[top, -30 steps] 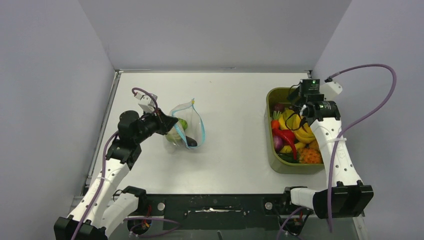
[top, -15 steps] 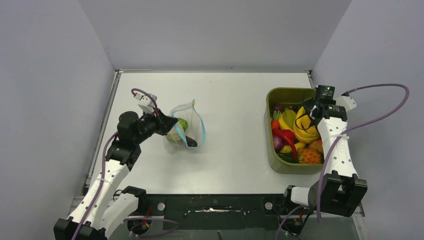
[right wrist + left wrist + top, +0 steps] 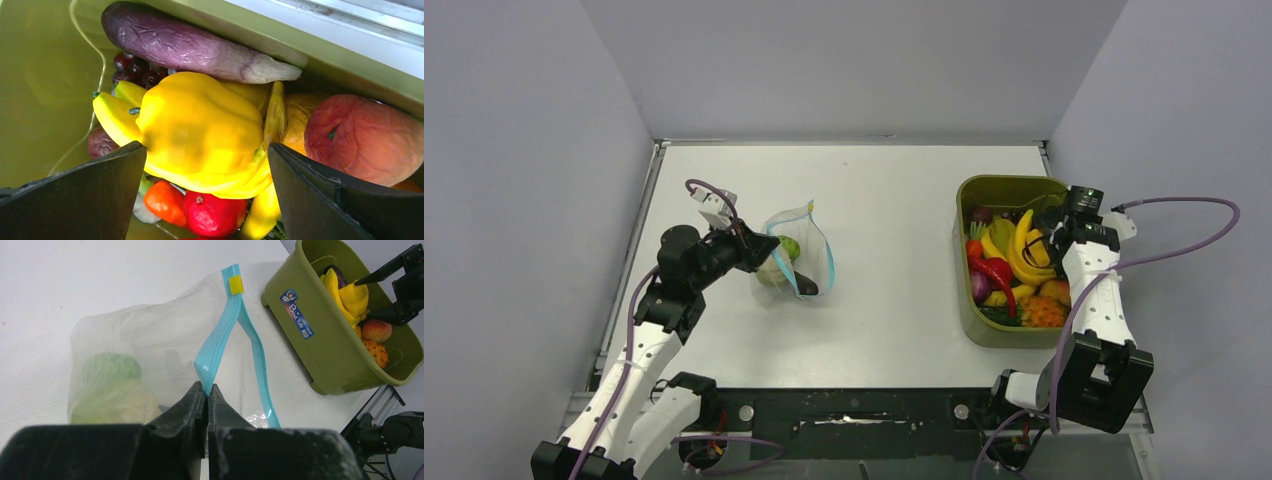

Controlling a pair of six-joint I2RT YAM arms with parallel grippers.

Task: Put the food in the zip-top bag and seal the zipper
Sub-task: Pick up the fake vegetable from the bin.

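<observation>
The left tool (image 3: 206,390) pinches the zipper (image 3: 220,335), propping the bag (image 3: 140,335) open for loading — the right tool (image 3: 205,160), spread wide, straddles a yellow fruit (image 3: 200,120) in the bin (image 3: 40,75).

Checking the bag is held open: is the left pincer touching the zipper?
Touching. The left wrist view shows the left pincer shut on the blue-teal zipper, pinching its fold.
</observation>
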